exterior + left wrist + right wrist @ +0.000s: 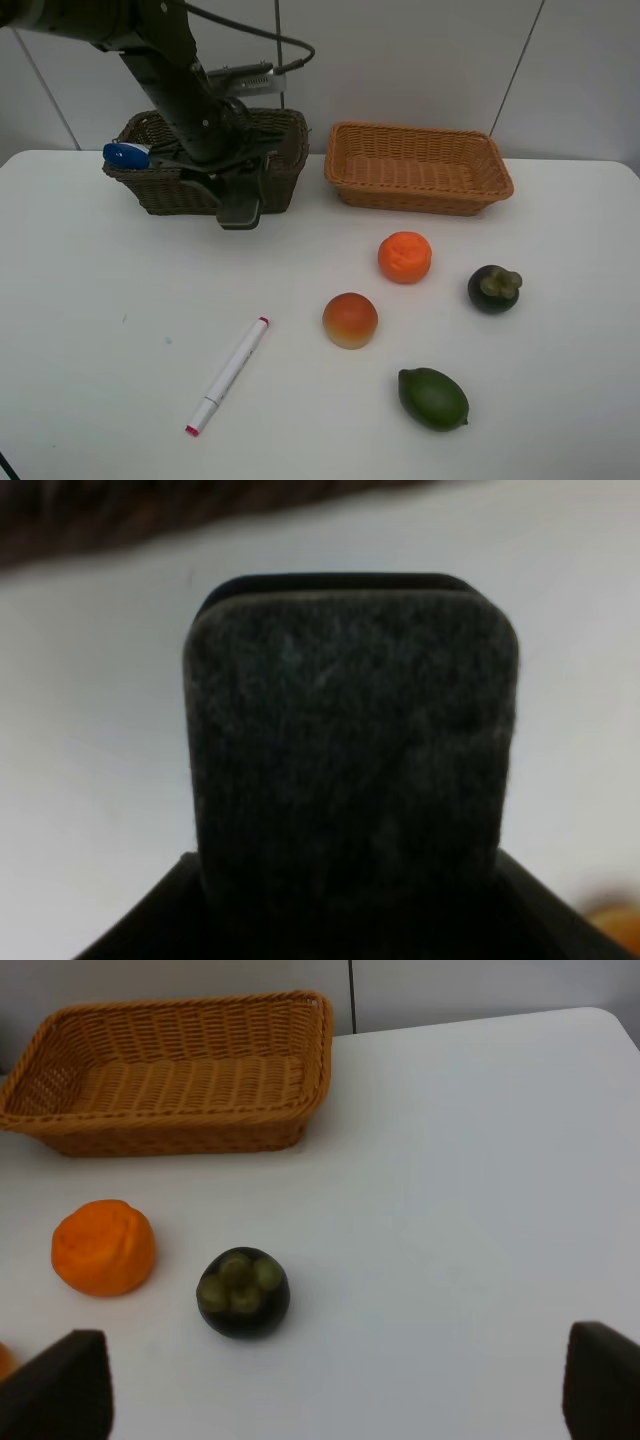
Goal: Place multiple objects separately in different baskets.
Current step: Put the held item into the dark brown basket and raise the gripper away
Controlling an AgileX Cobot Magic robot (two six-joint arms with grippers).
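Observation:
My left gripper [238, 200] hangs just in front of the dark brown basket [165, 190], shut on the dark eraser block [350, 750], which fills the left wrist view. A white bottle with a blue cap [125, 155] lies at that basket's left end. The light orange basket [418, 168] stands to the right with nothing in it. On the table lie the marker [228, 375], peach [350, 320], orange [404, 257], mangosteen [494, 288] and lime [433, 398]. My right gripper [330, 1390] is open above the table near the mangosteen [243, 1293] and orange [103, 1247].
The left arm and its cables lean over the dark basket and hide most of its inside. The right arm does not show in the high view. The light basket [170, 1080] sits near the table's back edge, by the wall.

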